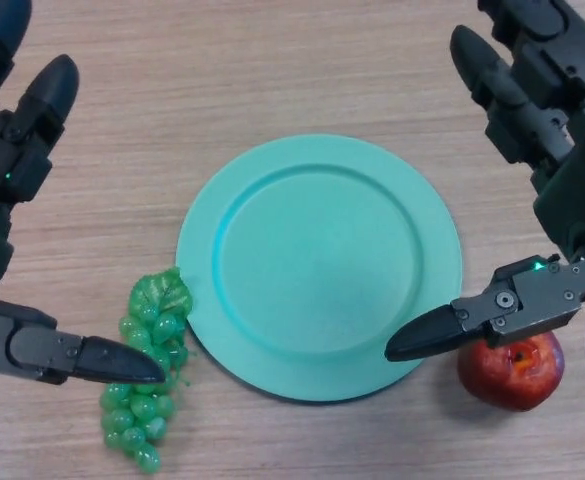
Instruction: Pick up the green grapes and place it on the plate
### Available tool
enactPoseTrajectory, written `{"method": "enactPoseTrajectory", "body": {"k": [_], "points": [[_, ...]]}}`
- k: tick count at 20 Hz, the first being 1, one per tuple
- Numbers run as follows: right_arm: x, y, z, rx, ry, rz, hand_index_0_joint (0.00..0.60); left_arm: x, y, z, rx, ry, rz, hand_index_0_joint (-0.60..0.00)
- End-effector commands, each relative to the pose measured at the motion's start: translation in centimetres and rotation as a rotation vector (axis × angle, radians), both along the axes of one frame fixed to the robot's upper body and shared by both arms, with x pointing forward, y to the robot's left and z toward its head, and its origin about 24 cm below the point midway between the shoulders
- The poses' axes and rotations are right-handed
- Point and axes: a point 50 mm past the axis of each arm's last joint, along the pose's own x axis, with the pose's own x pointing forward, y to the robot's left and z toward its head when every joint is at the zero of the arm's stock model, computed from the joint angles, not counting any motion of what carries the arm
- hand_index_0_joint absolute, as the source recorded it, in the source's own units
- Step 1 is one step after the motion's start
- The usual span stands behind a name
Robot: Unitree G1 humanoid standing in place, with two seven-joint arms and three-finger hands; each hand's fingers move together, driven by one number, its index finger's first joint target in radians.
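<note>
A bunch of green grapes with a leaf on top lies on the wooden table, just off the lower left rim of the turquoise plate. The plate holds nothing. My left hand is at the left edge, open, its thumb reaching over the grapes' left side and its fingers pointing away up the table. My right hand stands open at the right edge, its thumb tip over the plate's lower right rim.
A red apple rests on the table right of the plate, partly under my right thumb. Bare wooden tabletop stretches above the plate.
</note>
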Motion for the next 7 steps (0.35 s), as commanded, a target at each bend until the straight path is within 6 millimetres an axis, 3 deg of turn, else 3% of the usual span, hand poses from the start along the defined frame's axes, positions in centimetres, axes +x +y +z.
{"method": "enactPoseTrajectory", "body": {"k": [1, 7], "points": [[-1.47, -1.02, 2.87, 0.051, -0.229, -0.018, 0.0, -1.15, 0.2, 2.07, 0.051, -0.156, 0.035, 0.0], [-1.41, -1.26, 2.98, 0.044, -0.225, -0.02, 0.0, -1.14, 0.41, 2.28, 0.116, -0.217, 0.084, 0.0]]}}
